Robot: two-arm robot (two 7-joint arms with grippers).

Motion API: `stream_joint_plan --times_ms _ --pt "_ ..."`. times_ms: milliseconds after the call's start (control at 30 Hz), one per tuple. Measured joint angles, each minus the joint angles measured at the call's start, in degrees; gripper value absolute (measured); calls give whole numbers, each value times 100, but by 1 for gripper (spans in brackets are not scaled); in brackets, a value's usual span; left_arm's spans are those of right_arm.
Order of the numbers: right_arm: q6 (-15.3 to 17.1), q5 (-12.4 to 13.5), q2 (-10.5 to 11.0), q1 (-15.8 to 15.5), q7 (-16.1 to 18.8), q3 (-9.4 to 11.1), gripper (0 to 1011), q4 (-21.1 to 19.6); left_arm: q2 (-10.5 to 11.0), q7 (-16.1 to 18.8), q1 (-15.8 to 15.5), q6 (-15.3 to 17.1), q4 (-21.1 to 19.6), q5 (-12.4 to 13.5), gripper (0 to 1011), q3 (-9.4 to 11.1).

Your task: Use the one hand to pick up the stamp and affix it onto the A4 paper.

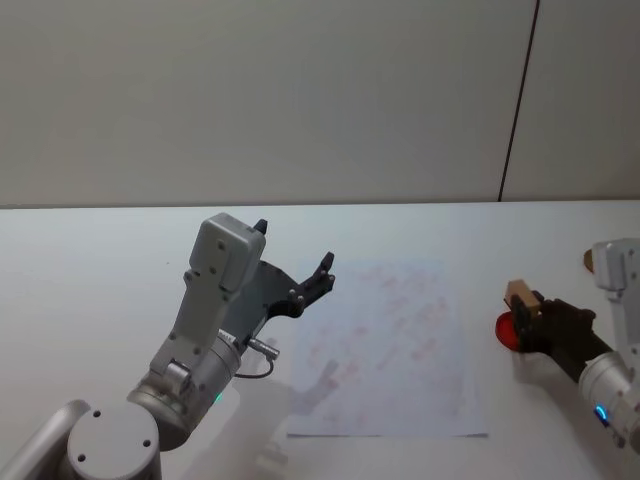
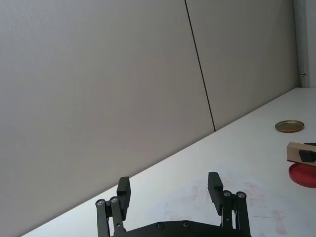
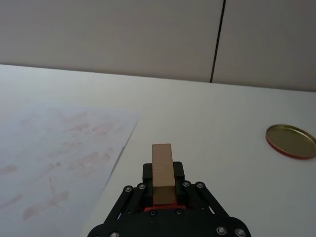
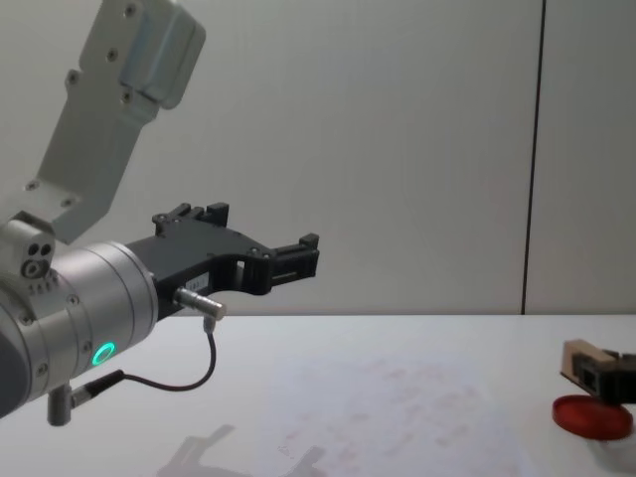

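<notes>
My right gripper [image 1: 524, 316] is shut on the stamp [image 1: 518, 297], a small tan wooden block [image 3: 163, 170] standing up between its black fingers. It hangs just over a flat red disc [image 1: 504, 330] to the right of the A4 paper [image 1: 390, 350]. The white sheet carries faint pink-red marks [image 3: 59, 158] and lies in the middle of the table. In the chest view the stamp [image 4: 578, 358] sits slightly above the disc [image 4: 593, 415]. My left gripper [image 1: 294, 245] is open and empty, raised above the table at the paper's left edge [image 2: 169, 181].
A round gold lid [image 3: 290, 140] lies on the white table beyond the red disc, toward the far right. A grey wall with a dark vertical seam stands behind the table's far edge.
</notes>
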Motion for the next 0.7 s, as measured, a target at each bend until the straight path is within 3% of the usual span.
stream_joint_plan --times_ms 333,700 --pt "-76 -92 6 -44 402 -70 220 -183 0 0 0 0 0 0 993 0" --pt "-64 -194 -1 -102 1092 -214 220 -372 0 0 0 0 0 0 993 0"
